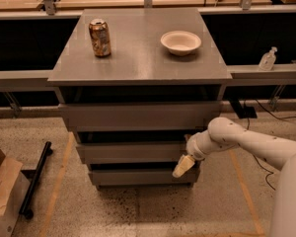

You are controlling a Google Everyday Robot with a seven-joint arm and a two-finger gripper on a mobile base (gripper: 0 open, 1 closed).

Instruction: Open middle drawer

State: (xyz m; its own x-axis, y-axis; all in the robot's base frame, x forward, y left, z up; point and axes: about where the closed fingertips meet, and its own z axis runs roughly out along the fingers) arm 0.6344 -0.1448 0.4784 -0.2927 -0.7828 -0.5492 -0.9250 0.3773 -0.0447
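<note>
Cardboard box [2,196] on the floor at lower left, contents hidden, with a black bar [34,179] beside it. Cream-tipped tool [183,166] hangs at the right end of the grey desk's [138,63] drawer stack, at the lower edge of the middle drawer [133,152]; apart or together, I cannot tell. That drawer lies between the lowest front [138,176] and the wider top front [138,115], its inside out of sight. Farther back on the desk stand an upright drinks can [99,37] and a white bowl [180,42], well apart
</note>
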